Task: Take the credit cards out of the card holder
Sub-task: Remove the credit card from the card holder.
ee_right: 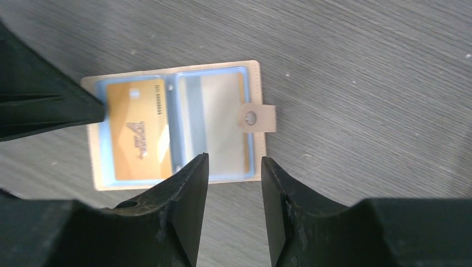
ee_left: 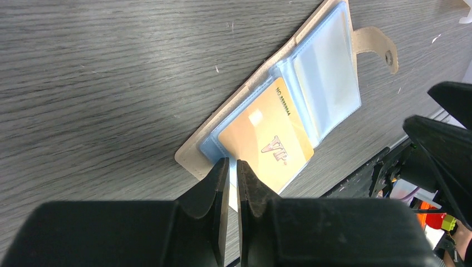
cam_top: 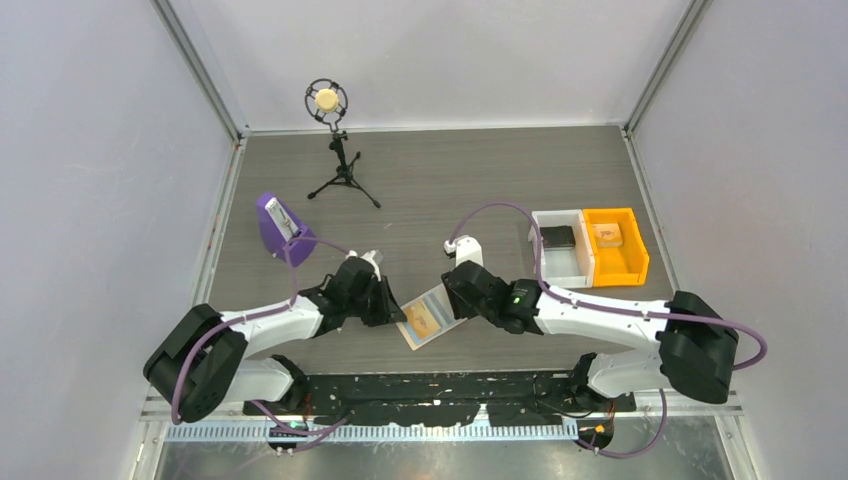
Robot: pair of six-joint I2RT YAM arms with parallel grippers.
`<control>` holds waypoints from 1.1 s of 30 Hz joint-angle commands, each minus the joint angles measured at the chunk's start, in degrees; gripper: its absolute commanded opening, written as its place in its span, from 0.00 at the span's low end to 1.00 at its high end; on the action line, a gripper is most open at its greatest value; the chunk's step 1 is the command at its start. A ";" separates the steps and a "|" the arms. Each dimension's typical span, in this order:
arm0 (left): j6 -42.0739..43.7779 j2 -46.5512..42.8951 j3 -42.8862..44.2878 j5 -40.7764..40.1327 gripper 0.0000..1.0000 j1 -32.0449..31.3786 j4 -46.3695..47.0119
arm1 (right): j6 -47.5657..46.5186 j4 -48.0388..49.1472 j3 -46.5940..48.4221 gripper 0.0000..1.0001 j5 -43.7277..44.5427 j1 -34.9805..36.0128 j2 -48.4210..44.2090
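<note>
The card holder [ee_right: 217, 111] is seen lying open and flat on the table [cam_top: 450, 180], near its front edge, between the two hands. An orange-yellow credit card [ee_right: 136, 128] is tucked in the light blue pocket of the leaf on the left hand's side, not yet drawn out. The left hand [ee_left: 232, 162] is clenched, fingers nearly together, on the outer edge of that leaf. The right hand [ee_right: 234, 158] is held released, jaws apart, just above the other leaf beside the snap tab [ee_right: 257, 118], and nothing is gripped in it. Further back on the right, a white bin [cam_top: 565, 270] and an orange bin [cam_top: 632, 250] are set side by side.
</note>
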 commanded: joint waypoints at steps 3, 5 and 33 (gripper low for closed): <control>0.73 -1.28 -0.33 -1.34 0.12 -0.26 -1.37 | -0.17 3.29 2.02 0.44 -11.00 -0.04 -4.61; 0.78 -1.35 -0.33 -1.37 0.12 -0.24 -1.37 | -0.42 6.57 1.16 0.42 -16.39 -0.90 -4.17; 1.34 -1.89 -0.15 -1.36 0.12 -0.22 -3.28 | 4.41 24.38 -6.40 0.32 -42.44 -11.51 13.03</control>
